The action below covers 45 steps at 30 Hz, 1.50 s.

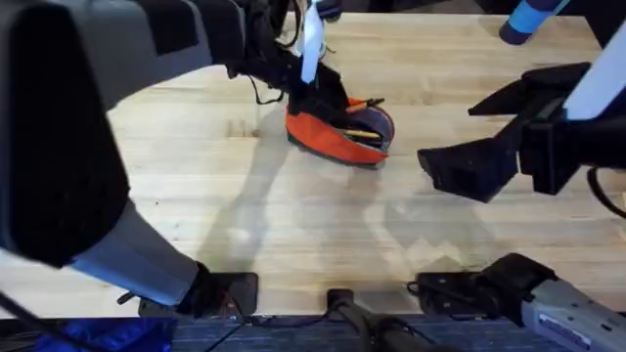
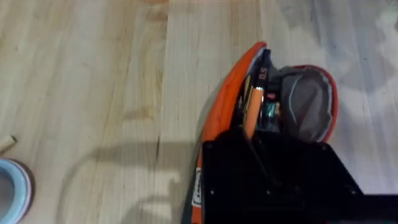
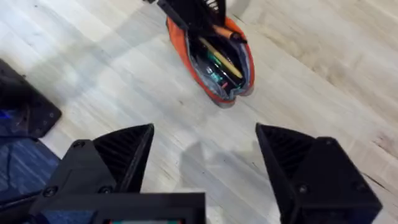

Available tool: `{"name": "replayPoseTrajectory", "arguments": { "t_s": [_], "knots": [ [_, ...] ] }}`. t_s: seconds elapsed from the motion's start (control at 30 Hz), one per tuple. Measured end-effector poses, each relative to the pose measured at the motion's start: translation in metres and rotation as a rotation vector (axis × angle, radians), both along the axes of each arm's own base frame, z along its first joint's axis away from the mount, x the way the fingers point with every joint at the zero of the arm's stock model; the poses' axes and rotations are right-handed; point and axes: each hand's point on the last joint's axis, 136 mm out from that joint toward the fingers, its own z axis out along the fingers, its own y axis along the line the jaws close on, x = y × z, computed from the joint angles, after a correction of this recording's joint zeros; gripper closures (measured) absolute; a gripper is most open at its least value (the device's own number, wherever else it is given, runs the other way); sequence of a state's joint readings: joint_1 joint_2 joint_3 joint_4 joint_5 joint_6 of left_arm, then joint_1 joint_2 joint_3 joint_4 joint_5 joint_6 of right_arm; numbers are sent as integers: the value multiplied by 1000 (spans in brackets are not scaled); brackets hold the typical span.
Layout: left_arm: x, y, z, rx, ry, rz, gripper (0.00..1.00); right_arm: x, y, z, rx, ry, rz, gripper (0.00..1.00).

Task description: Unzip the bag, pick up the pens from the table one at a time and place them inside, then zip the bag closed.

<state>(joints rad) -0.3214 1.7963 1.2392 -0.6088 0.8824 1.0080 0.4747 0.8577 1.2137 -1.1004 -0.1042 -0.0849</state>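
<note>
The orange bag (image 1: 328, 137) lies unzipped on the table (image 1: 196, 186), near the centre at the back, its grey lining showing (image 2: 308, 102). Several pens lie inside it (image 3: 217, 62). One yellow-orange pen (image 2: 254, 109) leans in the opening, its dark tip (image 1: 375, 102) above the rim. My left gripper (image 2: 264, 158) sits over the near end of the bag, its black fingers together on this pen's lower end. My right gripper (image 3: 205, 168) hovers open and holds nothing, to the right of the bag (image 1: 484, 132).
A pale blue tape roll (image 2: 11, 190) and a small pale stick (image 2: 6, 144) lie to one side of the bag. A blue object (image 1: 528, 20) stands at the far right corner. Black mounts and cables lie near the front edge.
</note>
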Motion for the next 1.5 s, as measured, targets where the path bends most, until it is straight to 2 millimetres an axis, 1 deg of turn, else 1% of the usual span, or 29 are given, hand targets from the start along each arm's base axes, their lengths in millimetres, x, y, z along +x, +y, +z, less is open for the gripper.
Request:
{"name": "replayPoseTrajectory", "arguments": {
  "t_s": [0.03, 0.1, 0.3, 0.33, 0.37, 0.4, 0.5, 0.53, 0.57, 0.6, 0.67, 0.97, 1.1, 1.2, 1.3, 1.43, 1.5],
  "knots": [
    [0, 2, -7, 22, 16, 6, 959, 1, -1, 0, -6, -3, -6, 4],
    [-2, 5, -15, 53, 32, 11, 959, 2, -3, 0, -13, -7, -13, 4],
    [0, 10, -21, 118, 23, 27, 959, 3, -6, -1, -26, -13, -26, 4],
    [1, 10, -22, 121, 22, 28, 952, 4, -6, -1, -26, -14, -26, 4],
    [1, 11, -22, 124, 18, 27, 905, 4, -6, -1, -27, -14, -27, 4],
    [1, 11, -22, 126, 17, 28, 829, 4, -6, -1, -27, -14, -27, 4],
    [2, 12, -24, 138, 14, 33, 366, 4, -6, -1, -27, -14, -27, 4],
    [2, 13, -25, 144, 15, 35, 194, 4, -6, -1, -27, -14, -27, 4],
    [2, 14, -25, 149, 17, 37, 68, 4, -6, -1, -27, -14, -27, 4],
    [2, 14, -26, 152, 17, 38, 26, 4, -6, -1, -27, -14, -27, 4],
    [2, 15, -26, 155, 16, 39, 10, 4, -6, -1, -27, -14, -27, 4],
    [3, 14, -26, 154, 33, 54, 8, 9, -3, -8, -44, 18, -27, 4],
    [3, 14, -19, 147, 42, 77, 8, 10, -3, -10, -48, 26, -27, 4],
    [4, 18, -3, 137, 12, 98, 8, 10, -3, -10, -48, 26, -27, 4],
    [10, 27, 21, 119, -51, 131, 8, 10, -3, -10, -48, 26, -27, 4],
    [19, 45, 55, 91, -137, 192, 8, 10, -3, -10, -48, 26, -26, 4],
    [22, 56, 69, 81, -171, 224, 7, 10, -2, -9, -46, 24, -27, 4]
  ]
}}
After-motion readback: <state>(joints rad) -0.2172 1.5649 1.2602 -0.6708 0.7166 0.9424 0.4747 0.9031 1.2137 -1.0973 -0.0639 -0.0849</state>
